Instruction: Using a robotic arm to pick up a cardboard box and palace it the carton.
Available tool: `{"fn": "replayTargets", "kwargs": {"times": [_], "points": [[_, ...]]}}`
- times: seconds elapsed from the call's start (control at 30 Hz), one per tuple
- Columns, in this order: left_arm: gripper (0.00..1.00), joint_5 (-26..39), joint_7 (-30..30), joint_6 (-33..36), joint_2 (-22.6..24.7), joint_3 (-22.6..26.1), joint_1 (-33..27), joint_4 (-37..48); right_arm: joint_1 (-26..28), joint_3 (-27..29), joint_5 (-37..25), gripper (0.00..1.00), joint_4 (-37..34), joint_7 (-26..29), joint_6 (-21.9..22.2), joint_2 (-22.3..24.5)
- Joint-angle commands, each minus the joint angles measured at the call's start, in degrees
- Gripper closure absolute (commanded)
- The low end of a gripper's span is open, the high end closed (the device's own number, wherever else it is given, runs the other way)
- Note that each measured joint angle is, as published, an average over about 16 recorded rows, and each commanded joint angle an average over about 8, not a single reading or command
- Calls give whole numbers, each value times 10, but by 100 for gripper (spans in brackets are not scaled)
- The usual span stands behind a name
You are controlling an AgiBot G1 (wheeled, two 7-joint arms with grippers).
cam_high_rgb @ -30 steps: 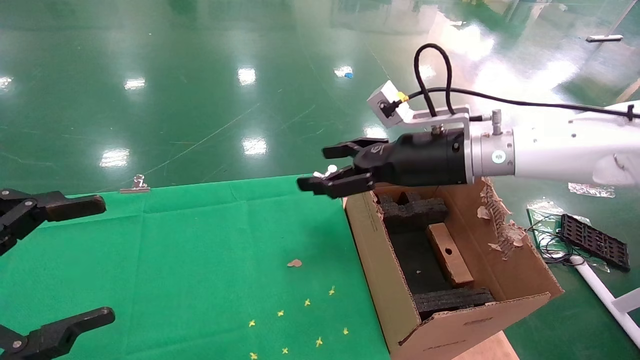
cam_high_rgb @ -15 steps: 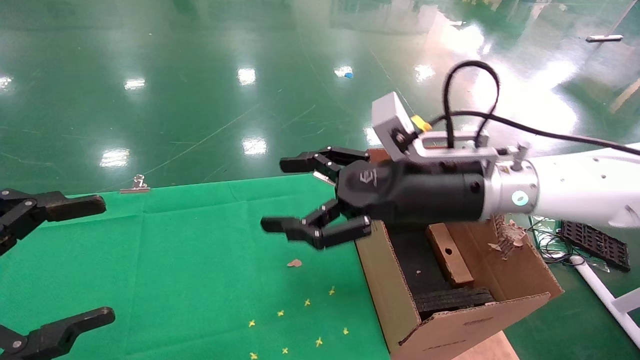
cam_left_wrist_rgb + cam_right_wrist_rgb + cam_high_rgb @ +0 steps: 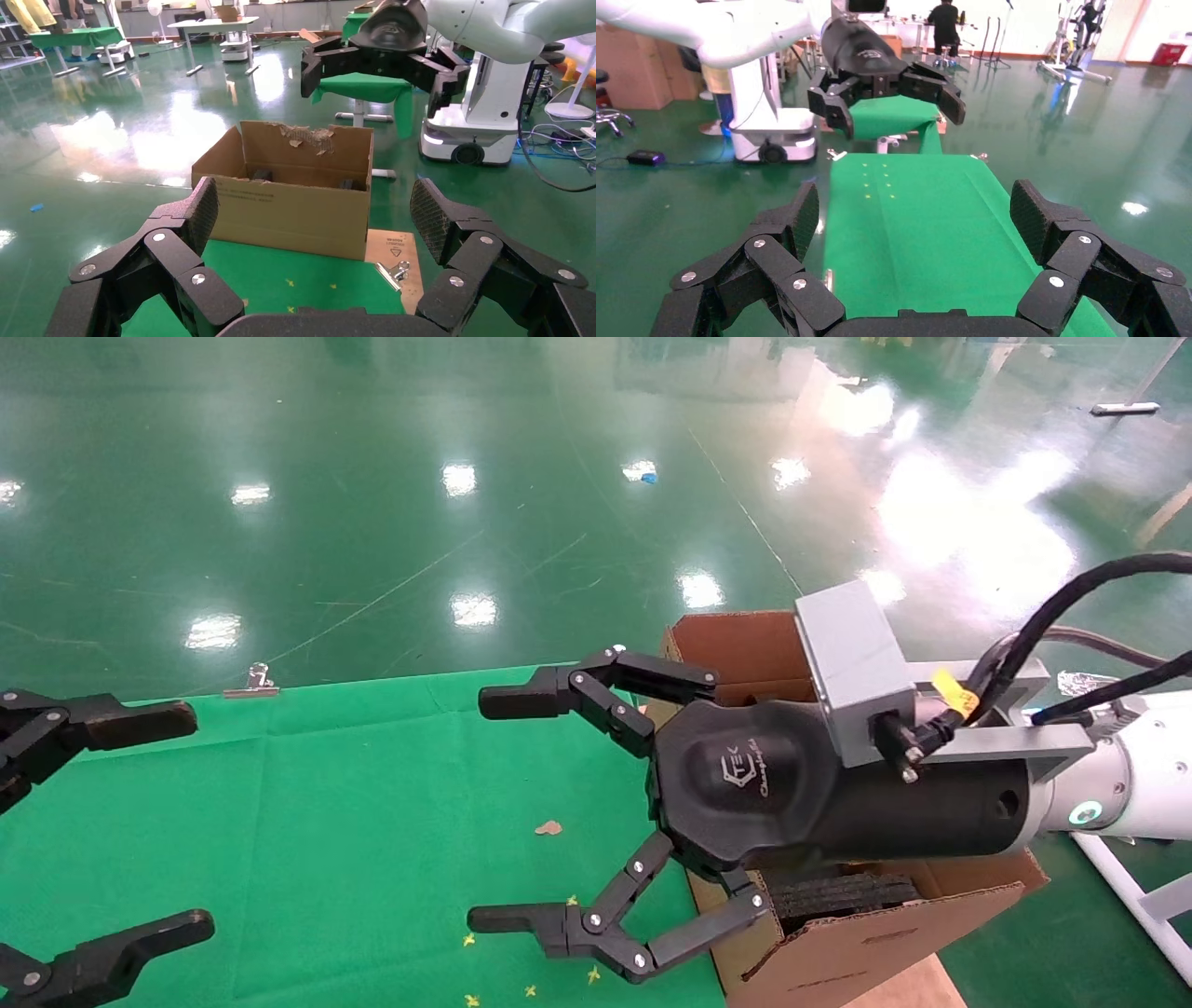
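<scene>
1. the right gripper (image 3: 507, 808) on the robotic arm (image 3: 1131, 789) is hanging above the green surface (image 3: 354, 822), just beside the carton (image 3: 866, 947); its jaws are spreading wide apart, gripping nothing and touching nothing.
2. the left gripper (image 3: 140, 822) is sitting idle at the near left edge of the surface, its jaws also wide apart and empty; in the left wrist view its ribbed finger pads (image 3: 427, 217) are framing the carton (image 3: 295, 203) from well apart.
3. the right gripper's body is showing smooth black plastic with a pale logo, jointed black fingers with silver pins, and a grey camera box (image 3: 852, 668) with a black cable (image 3: 1071, 607) plugged in.
4. the carton is brown corrugated board, its top open, with one flap edge torn and ragged (image 3: 309, 135).
5. black foam (image 3: 843, 893) is lying inside the carton near its front wall.
6. the cardboard carton is showing in the head view and the left wrist view; the gripper body is covering most of the carton's inside.
7. small yellow marks (image 3: 470, 940) and a brown scrap (image 3: 548, 827) are lying on the cloth-covered surface.
</scene>
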Motion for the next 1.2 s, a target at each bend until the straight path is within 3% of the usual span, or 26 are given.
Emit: {"fn": "replayTargets", "kwargs": {"times": [0.03, 1.2], "points": [[0, 0, 0, 0, 0, 0, 0, 0, -16, 17, 7, 0, 15, -6, -5, 2], [0, 0, 0, 0, 0, 0, 0, 0, 7, -7, -3, 0, -6, 1, 2, -1]]}}
